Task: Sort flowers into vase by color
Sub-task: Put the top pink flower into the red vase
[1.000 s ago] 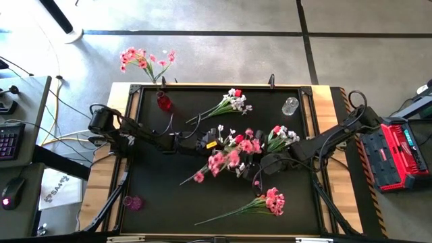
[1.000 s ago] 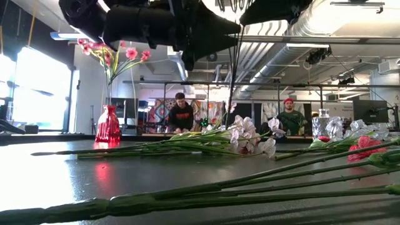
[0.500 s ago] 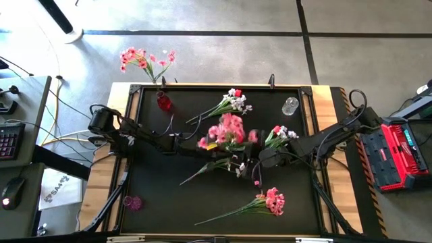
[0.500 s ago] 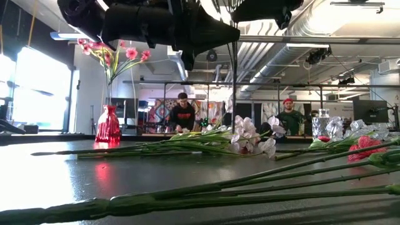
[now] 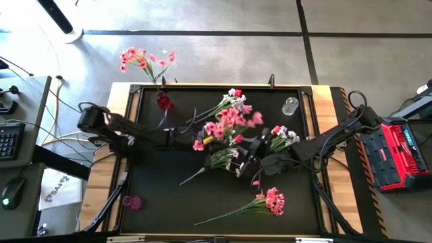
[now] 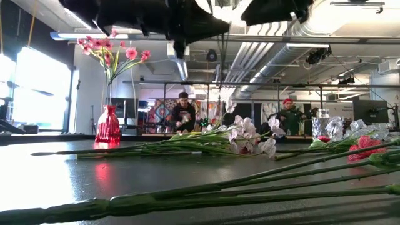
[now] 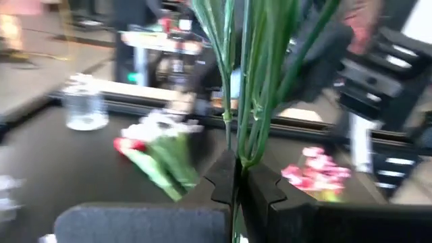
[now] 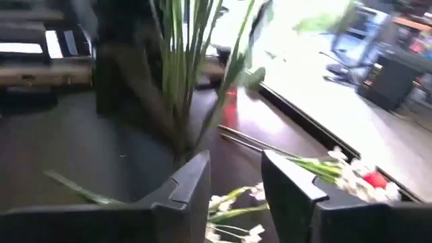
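Left gripper (image 7: 237,192): clamped tight on the pink spray's (image 5: 229,121) green stems, centre of the high view.
Right gripper (image 8: 236,179): fingers now parted, nothing between them, lower right of the blossoms.
Change: handover done; bunch has lifted toward upper centre.
Meaning: left arm alone can carry it to the red vase (image 5: 163,102), upper left.

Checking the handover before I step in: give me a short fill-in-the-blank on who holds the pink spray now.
1. The left gripper is ____ on the stems of the pink spray.
2. The right gripper stands ____, holding nothing.
3. The red vase already holds ____ flowers.
Missing words: shut; open; pink
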Controlling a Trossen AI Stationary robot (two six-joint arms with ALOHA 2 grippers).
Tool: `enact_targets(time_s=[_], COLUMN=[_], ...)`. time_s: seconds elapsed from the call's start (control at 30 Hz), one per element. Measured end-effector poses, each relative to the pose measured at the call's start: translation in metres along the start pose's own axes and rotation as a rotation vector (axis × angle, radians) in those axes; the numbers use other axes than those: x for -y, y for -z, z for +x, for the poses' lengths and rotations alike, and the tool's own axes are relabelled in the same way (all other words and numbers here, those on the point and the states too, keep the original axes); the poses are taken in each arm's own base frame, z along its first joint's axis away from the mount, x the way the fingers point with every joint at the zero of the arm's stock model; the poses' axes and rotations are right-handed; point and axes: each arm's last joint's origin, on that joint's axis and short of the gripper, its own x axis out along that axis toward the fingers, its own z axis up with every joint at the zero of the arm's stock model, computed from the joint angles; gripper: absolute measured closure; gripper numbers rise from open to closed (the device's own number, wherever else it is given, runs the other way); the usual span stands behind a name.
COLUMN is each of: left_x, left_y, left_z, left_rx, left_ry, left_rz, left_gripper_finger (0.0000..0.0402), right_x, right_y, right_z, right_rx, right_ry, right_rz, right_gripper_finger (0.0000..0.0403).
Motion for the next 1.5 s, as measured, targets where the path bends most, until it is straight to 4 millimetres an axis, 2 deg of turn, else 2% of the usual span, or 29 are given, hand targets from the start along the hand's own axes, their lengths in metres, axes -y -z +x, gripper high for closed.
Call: enact_targets(time_s=[0.1, 0.37, 0.77, 0.83, 0.97, 1.17, 1.37, 1.5], left_x=[-0.010, -0.036, -0.043, -0.047, -0.065, -0.089, -0.101, -0.109], left_y=[-0.014, -0.044, -0.065, -0.062, -0.042, -0.013, -0.009, -0.012], left_z=[-0.013, -0.050, -0.107, -0.116, -0.142, -0.177, -0.197, -0.203], left_rx=[0.025, 0.082, -0.032, -0.024, -0.020, 0.101, 0.233, 0.243], left_ry=[-0.098, -0.185, -0.340, -0.362, -0.452, -0.751, -0.891, -0.995], left_rz=[0.009, -0.030, 0.146, 0.171, 0.155, 0.119, 0.148, 0.172], left_gripper_finger=[0.0401, 0.0401, 0.0401, 0.0401, 0.0401, 0.0401, 0.0401, 0.0401], right_x=[0.003, 0.018, 0.054, 0.060, 0.070, 0.083, 0.090, 0.093], right_y=[0.013, 0.048, 0.117, 0.129, 0.145, 0.154, 0.153, 0.151], right_z=[0.002, 0.012, 0.023, 0.023, 0.022, 0.025, 0.031, 0.034], right_rx=[-0.015, -0.048, -0.141, -0.166, -0.181, -0.131, -0.135, -0.145], right_ry=[0.053, 0.154, 0.285, 0.299, 0.328, 0.428, 0.468, 0.476], right_rz=[0.022, 0.089, 0.202, 0.220, 0.268, 0.372, 0.369, 0.324], right_gripper_finger=[0.0273, 0.0272, 0.0272, 0.0273, 0.0273, 0.0273, 0.0273, 0.0273])
